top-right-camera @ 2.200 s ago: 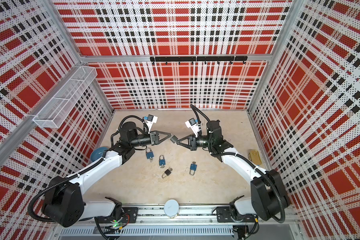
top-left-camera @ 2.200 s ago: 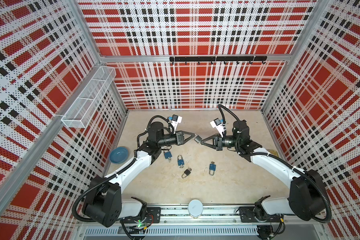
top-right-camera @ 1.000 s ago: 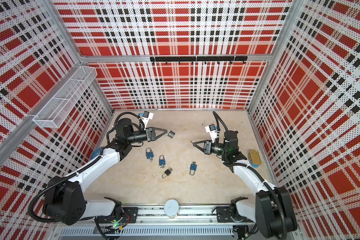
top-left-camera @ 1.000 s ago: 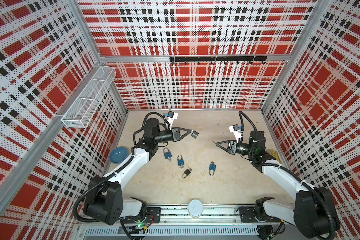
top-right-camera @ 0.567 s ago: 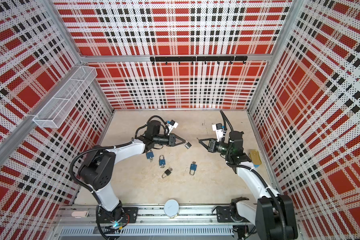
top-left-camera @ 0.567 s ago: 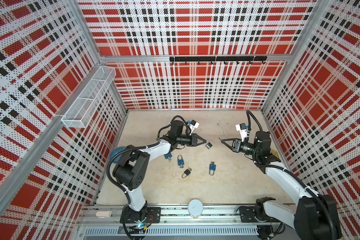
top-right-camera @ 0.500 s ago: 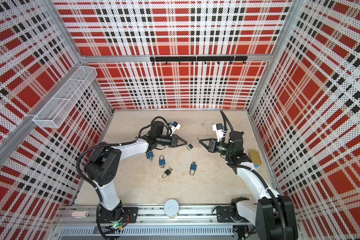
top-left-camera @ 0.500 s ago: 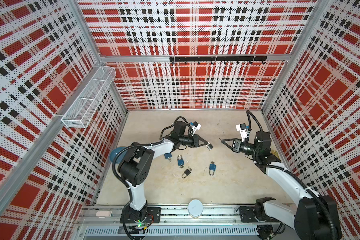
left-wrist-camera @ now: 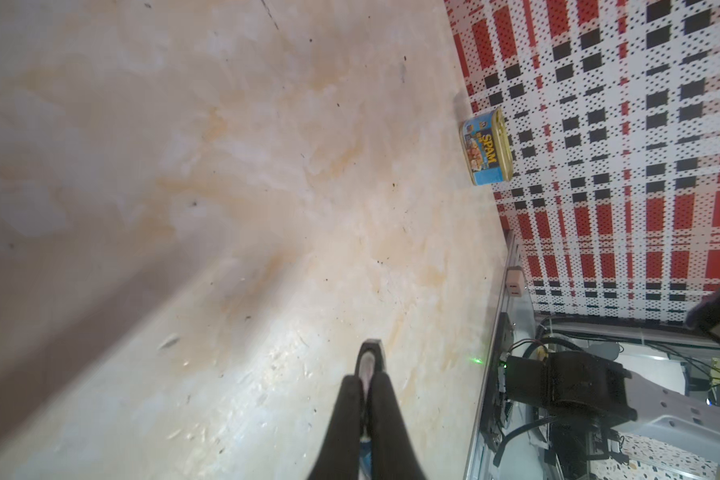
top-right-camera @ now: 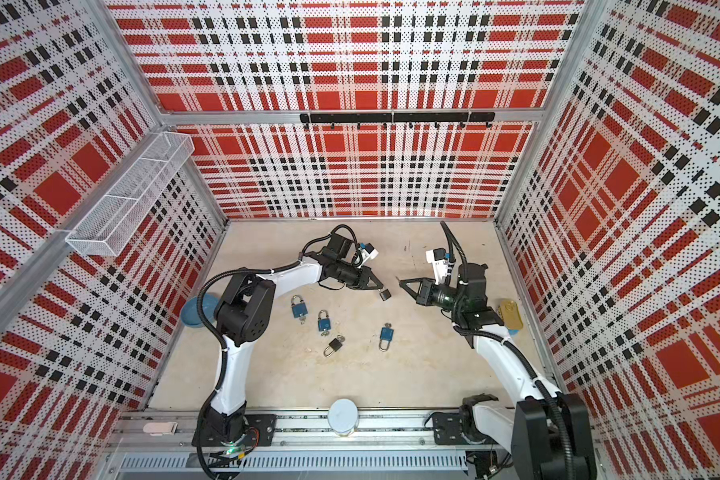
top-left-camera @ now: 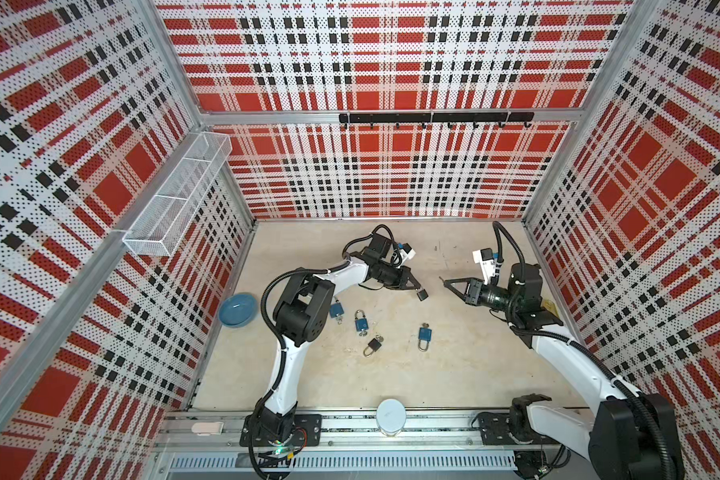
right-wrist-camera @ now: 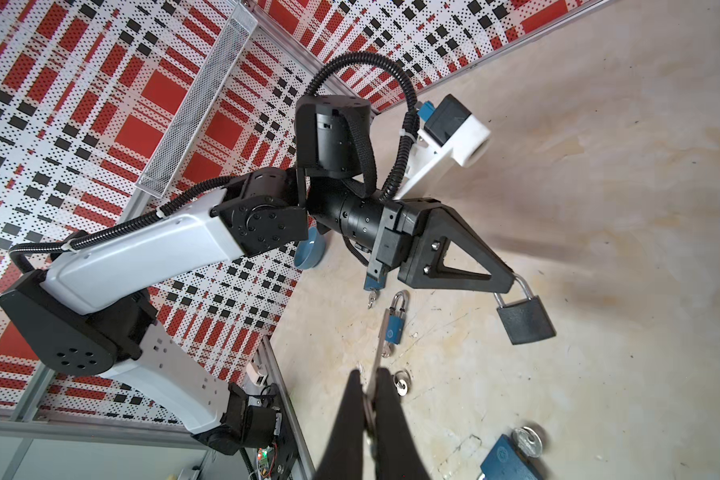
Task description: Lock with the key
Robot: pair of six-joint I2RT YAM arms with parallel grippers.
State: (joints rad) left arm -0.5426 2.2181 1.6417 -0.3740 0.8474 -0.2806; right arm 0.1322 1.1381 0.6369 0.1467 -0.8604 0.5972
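Observation:
A small black padlock (top-left-camera: 422,295) (top-right-camera: 385,295) hangs by its silver shackle from my left gripper (top-left-camera: 417,289) (top-right-camera: 379,288), which is shut on the shackle above the middle of the table. The right wrist view shows that lock (right-wrist-camera: 524,320) dangling below the left fingertips (right-wrist-camera: 510,282). In the left wrist view it appears edge-on (left-wrist-camera: 370,357) beyond my left gripper (left-wrist-camera: 366,380). My right gripper (top-left-camera: 447,282) (top-right-camera: 402,282) (right-wrist-camera: 366,374) is shut on a thin silver key (right-wrist-camera: 378,349). The key (top-left-camera: 441,279) points at the padlock, a short gap apart.
Three blue padlocks (top-left-camera: 336,311) (top-left-camera: 360,322) (top-left-camera: 425,334) and a small dark one (top-left-camera: 374,344) lie on the table below the grippers. A blue bowl (top-left-camera: 238,309) sits at the left wall, a Spam can (top-right-camera: 510,316) (left-wrist-camera: 487,145) at the right wall, and a white cylinder (top-left-camera: 390,411) on the front rail.
My left gripper has carried the black padlock rightward and toward the front, closing on the key. The right gripper moved well to the right and has held nearly still for the last half second.

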